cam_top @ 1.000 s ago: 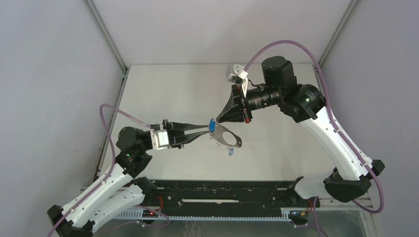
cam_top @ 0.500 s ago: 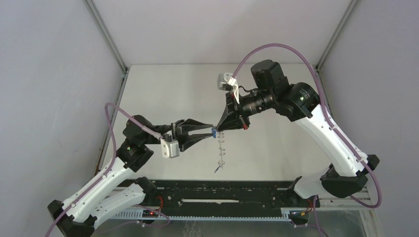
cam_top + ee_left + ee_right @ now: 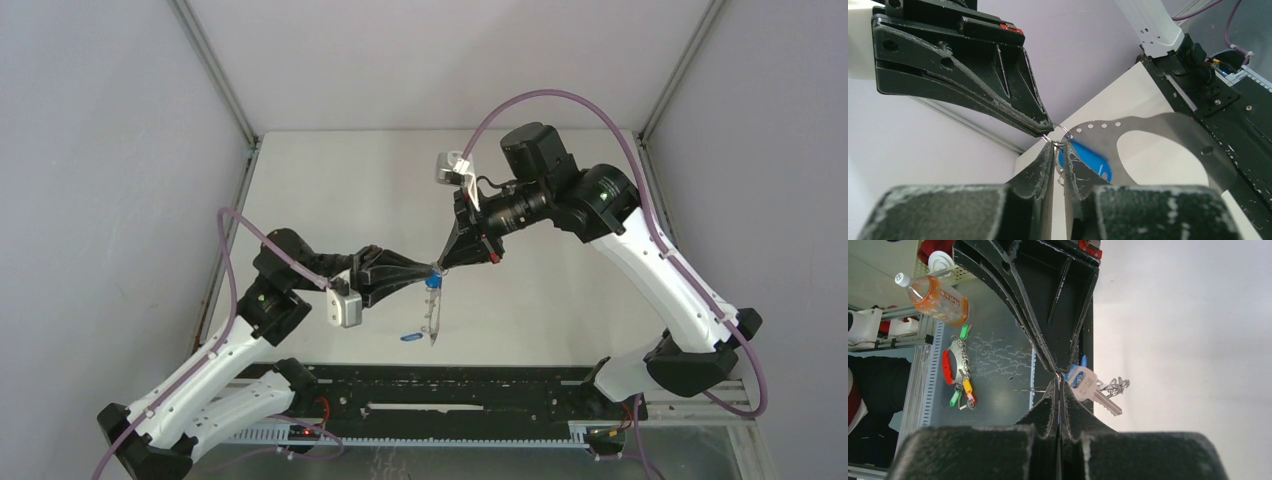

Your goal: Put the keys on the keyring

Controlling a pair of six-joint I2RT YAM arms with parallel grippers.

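Note:
The keyring hangs edge-on above the table, held up where my two grippers meet tip to tip. In the left wrist view it is a grey metal plate with small holes and a big oval opening. My left gripper is shut on a small wire loop at its rim. My right gripper is shut on the same loop from the other side. A blue-tagged key sits right at the tips; it shows behind my left fingers and beside my right gripper as a silver key. A second blue tag dangles from the keyring's lower end.
The black rail runs along the table's near edge under the keyring. In the right wrist view, beyond the table, stand an orange-drink bottle and a red clip with coloured tags. Grey walls and cage posts enclose the table.
The keyring has swung from lying flat to hanging edge-on. My left wrist has rolled a little and both grippers have shifted slightly toward the near edge. The lower blue tag has swung left.

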